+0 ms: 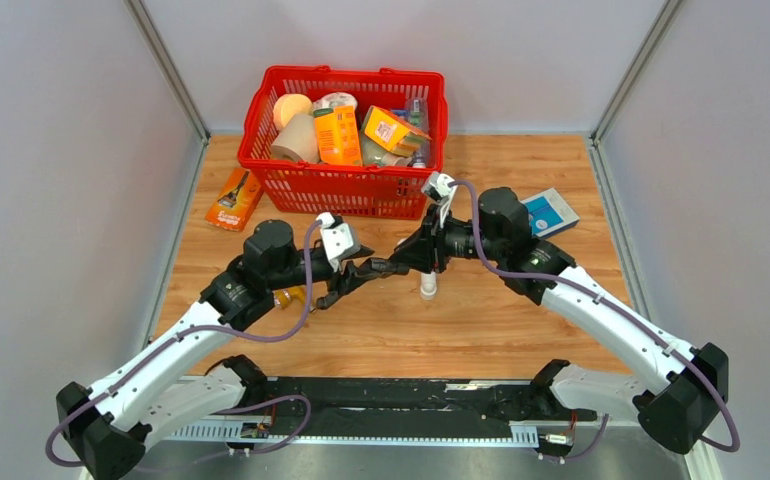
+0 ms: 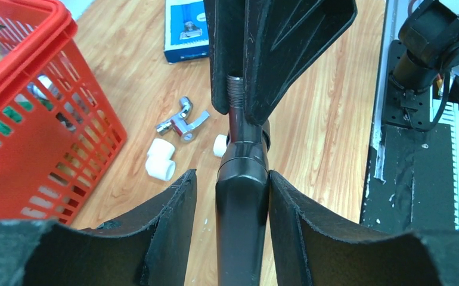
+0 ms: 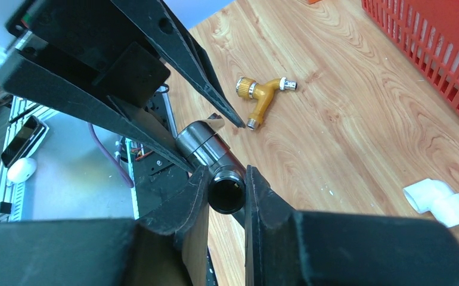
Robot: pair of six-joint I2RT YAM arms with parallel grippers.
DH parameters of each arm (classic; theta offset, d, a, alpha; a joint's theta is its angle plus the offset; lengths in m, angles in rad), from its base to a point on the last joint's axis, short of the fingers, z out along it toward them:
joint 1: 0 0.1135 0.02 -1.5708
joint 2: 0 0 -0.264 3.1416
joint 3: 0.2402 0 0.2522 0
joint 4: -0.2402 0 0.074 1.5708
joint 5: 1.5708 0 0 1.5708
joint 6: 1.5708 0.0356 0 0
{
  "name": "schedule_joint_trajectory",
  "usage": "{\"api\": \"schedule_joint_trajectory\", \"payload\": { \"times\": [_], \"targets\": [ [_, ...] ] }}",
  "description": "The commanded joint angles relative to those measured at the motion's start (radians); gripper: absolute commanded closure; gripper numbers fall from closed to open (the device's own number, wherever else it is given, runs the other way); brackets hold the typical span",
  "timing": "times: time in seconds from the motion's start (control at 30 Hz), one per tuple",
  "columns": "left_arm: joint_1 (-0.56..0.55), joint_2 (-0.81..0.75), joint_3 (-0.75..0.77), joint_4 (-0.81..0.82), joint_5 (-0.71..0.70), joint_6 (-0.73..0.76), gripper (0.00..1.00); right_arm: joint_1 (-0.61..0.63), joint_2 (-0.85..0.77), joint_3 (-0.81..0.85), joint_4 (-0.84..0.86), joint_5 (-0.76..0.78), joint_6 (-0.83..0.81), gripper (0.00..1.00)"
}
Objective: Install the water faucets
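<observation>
The dark grey faucet [image 1: 329, 293] hangs above the table between both grippers. My right gripper [image 3: 227, 173] is shut on its threaded open end; both pads press the tube. In the left wrist view the right gripper [image 2: 239, 113] pinches the thread from above. My left gripper [image 2: 232, 176] straddles the faucet body [image 2: 242, 202]: the right pad touches it, and wood shows through a gap at the left pad. In the right wrist view the faucet's shiny body [image 3: 206, 146] lies between the left gripper's fingers [image 3: 155, 65]. In the top view the grippers meet tip to tip, left [image 1: 376, 268], right [image 1: 406, 260].
A white fitting [image 1: 428, 288] stands below the grippers. A white elbow [image 2: 160, 159], a chrome tap [image 2: 182, 122] and a brass tap [image 3: 263, 95] lie on the wood. A full red basket [image 1: 346, 180] stands behind. A blue box [image 1: 551, 212] lies right, an orange pack [image 1: 233, 198] left.
</observation>
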Motion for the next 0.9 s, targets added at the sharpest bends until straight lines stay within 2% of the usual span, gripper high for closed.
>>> {"api": "schedule_joint_trajectory", "payload": {
  "times": [0.0, 0.27, 0.67, 0.87],
  "targets": [
    [0.005, 0.041, 0.047, -0.001, 0.064, 0.025, 0.46, -0.001, -0.023, 0.077, 0.073, -0.045, 0.040, 1.00],
    [0.005, 0.109, 0.068, 0.044, 0.129, 0.025, 0.46, -0.001, -0.014, 0.091, 0.076, -0.067, 0.058, 1.00],
    [0.005, 0.165, 0.068, 0.165, 0.256, -0.059, 0.45, -0.001, -0.019, 0.091, 0.097, -0.080, 0.090, 1.00],
    [0.005, 0.179, 0.061, 0.191, 0.235, -0.074, 0.47, -0.001, -0.017, 0.089, 0.113, -0.093, 0.107, 1.00]
  ]
}}
